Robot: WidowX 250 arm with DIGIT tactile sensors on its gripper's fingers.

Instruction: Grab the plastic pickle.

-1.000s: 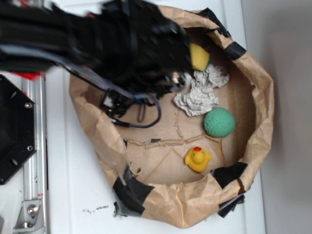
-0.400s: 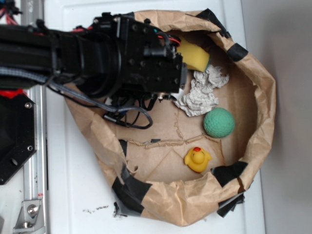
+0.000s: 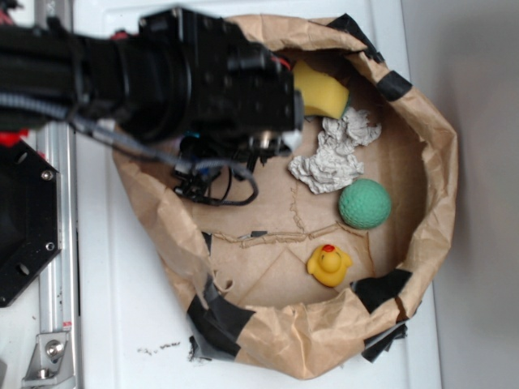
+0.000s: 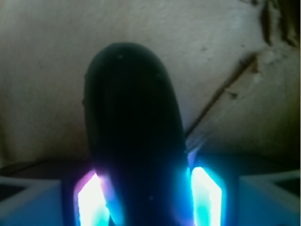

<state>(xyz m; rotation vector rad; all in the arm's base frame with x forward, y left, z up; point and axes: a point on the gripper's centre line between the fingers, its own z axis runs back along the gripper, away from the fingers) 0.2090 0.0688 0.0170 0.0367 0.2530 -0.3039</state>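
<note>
In the wrist view the plastic pickle [image 4: 134, 127] is a smooth, dark capsule with a rounded far end, standing out over the brown paper floor. My gripper [image 4: 148, 190] is shut on it, with a glowing blue finger [image 4: 91, 202] pressed against its left side and another against its right. In the exterior view my black arm [image 3: 203, 81] reaches over the upper left of the paper basin and hides both the pickle and the fingers.
The crumpled brown paper basin [image 3: 438, 162] has raised, black-taped walls. Inside lie a yellow sponge [image 3: 319, 89], a crumpled white wad [image 3: 332, 154], a textured green ball [image 3: 365, 203] and a yellow rubber duck [image 3: 329, 264]. A black mount [image 3: 20, 219] sits at the left.
The arm has shifted a little up and to the left in the exterior view and uncovers more of the white wad. The other objects have not moved.
</note>
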